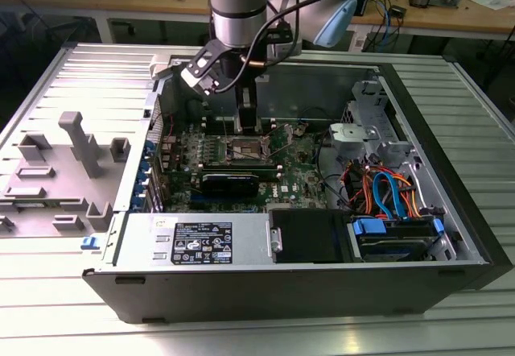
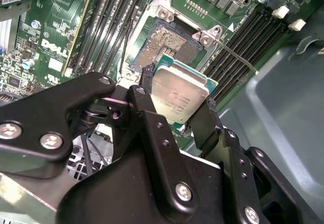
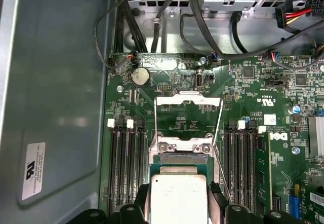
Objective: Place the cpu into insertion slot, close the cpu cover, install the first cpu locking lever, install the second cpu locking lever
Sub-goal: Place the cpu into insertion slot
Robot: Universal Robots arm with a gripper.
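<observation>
Second wrist view: black two-fingered gripper (image 2: 174, 107) clamped on flat silver square cpu (image 2: 181, 93); dark-centred, silver-rimmed insertion slot (image 2: 164, 44) lies uncovered just beyond the chip.

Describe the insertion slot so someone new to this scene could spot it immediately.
In the open computer case, find the green motherboard on its floor. Between its two banks of long black memory slots, near the cpu the pincer grips, lies the insertion slot: the one square socket, silver-rimmed with a dark centre.

Silver cpu (image 2: 179, 95) over bare insertion slot (image 2: 164, 44)
</observation>
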